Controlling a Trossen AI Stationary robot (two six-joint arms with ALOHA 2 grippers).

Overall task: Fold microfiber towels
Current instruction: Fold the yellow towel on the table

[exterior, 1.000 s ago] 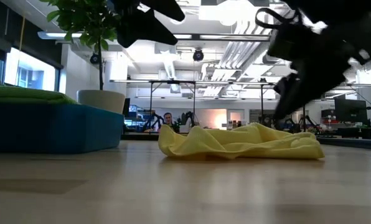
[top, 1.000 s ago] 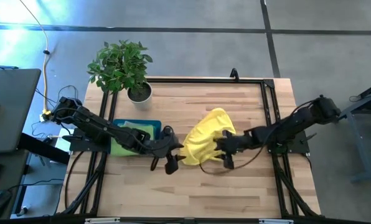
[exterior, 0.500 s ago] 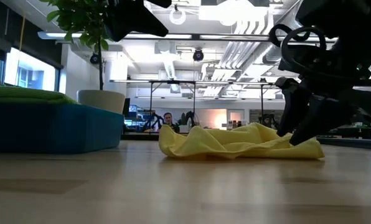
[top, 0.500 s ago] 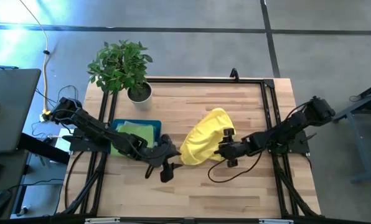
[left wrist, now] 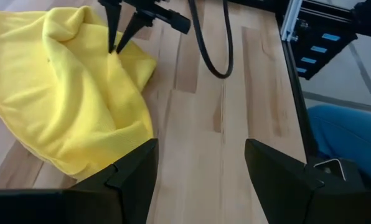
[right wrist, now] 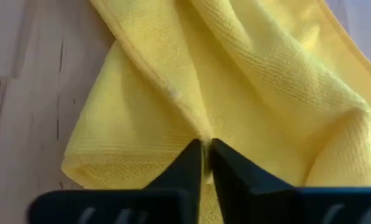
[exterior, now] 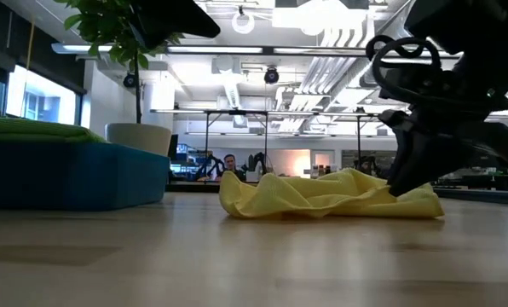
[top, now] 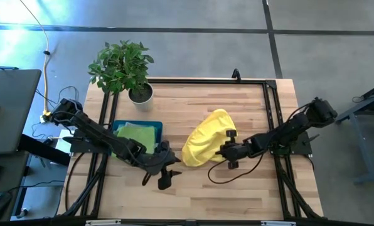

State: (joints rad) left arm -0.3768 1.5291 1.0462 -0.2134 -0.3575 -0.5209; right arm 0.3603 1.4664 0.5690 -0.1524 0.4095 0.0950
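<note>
A crumpled yellow microfiber towel (top: 204, 144) lies on the wooden table, near its middle. My right gripper (top: 225, 151) is at the towel's right side and is shut on it; the low view shows it at the heap's right end (exterior: 405, 181). My left gripper (top: 164, 181) hovers open to the near left of the towel (left wrist: 67, 106), with nothing between its fingers (left wrist: 129, 177). A lime green towel (top: 135, 133) lies in the dark teal tray (top: 157, 127) at the left. My right gripper pinches a raised fold of the yellow towel (right wrist: 201, 134) between its two fingertips (right wrist: 188, 158), near the towel's right side. The fingers slant down from the table's right. The towel stays slack and bunched on the table.
A potted plant (top: 123, 68) stands at the far left of the table, behind the tray. A black frame rail (top: 270, 113) runs along the table's right side. Bare wood (top: 237, 194) lies along the near edge.
My right gripper has sunk onto the towel's right side, rolled about its own axis and shut on a fold. My left gripper has drawn away from the towel toward the table's near edge, still open. The towel has kept its place.
</note>
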